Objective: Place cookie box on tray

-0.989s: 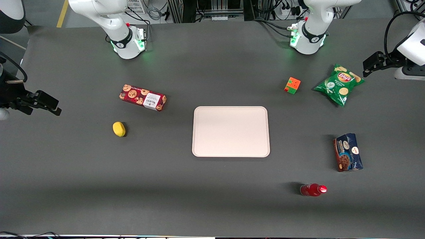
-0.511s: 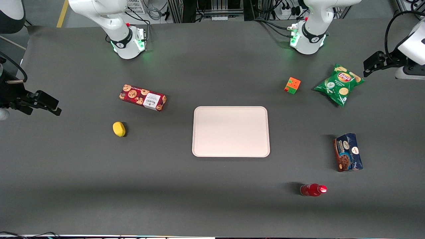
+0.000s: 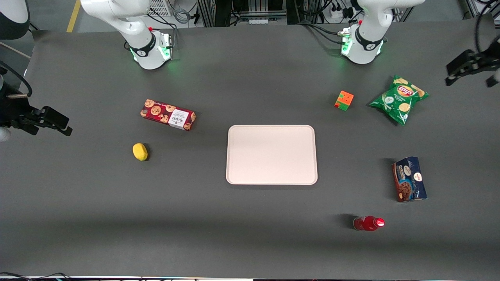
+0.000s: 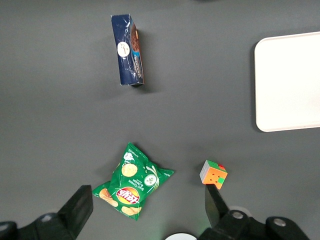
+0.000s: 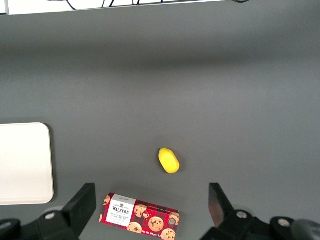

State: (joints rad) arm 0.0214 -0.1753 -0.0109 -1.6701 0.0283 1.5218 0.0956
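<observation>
Movement is the only new thing: the gripper (image 3: 468,70) has slid away from the chips bag (image 3: 398,99), out toward the working arm's end of the table, and it looks smeared, so it is likely still going. Its two fingers (image 4: 77,207) stand wide apart with nothing between them. Nothing else has budged. The cookie box (image 3: 409,179) lies flat on the dark table, well apart from the tray (image 3: 234,175) and nearer to the front camera than the chips bag. A red bottle (image 3: 368,223) lies near it (something to steer clear of). The wrist camera shows the cookie box (image 4: 128,50) and a colourful cube (image 4: 213,174) beside the bag. So the reach has only just started, I think; the grab and the carry to the bare tray are not yet done.
</observation>
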